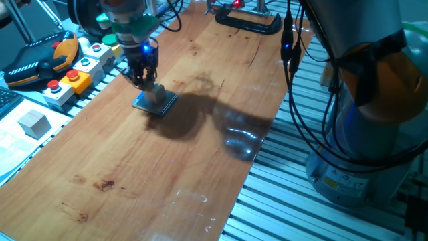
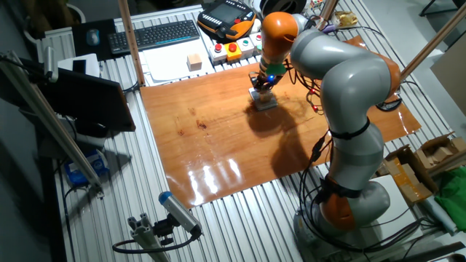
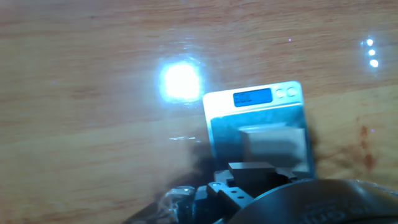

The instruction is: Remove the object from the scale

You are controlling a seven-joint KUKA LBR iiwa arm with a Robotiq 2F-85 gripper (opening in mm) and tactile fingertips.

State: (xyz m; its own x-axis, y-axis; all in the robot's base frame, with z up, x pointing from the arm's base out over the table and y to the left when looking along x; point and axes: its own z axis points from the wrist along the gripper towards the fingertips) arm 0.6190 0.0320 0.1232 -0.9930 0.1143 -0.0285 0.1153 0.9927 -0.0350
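Note:
The scale (image 1: 147,104) is a thin square pad with a light blue rim, lying on the wooden table top a little left of centre. A light grey cube (image 1: 158,93) sits on it. My gripper (image 1: 143,82) hangs just above and to the left of the cube, its fingertips close to the cube's top edge. In the other fixed view the gripper (image 2: 263,81) is right over the scale (image 2: 263,102). In the hand view the scale (image 3: 217,124) shows its blue display, the cube (image 3: 273,144) rests on it, and one dark finger (image 3: 251,170) sits in front of it. The finger gap is not visible.
Button boxes (image 1: 75,69) with red, green and orange buttons and a teach pendant (image 1: 40,61) lie left of the board. Another grey cube (image 1: 33,123) sits on paper at the left. A black clamp (image 1: 247,21) is at the far edge. A keyboard (image 2: 153,35) lies behind.

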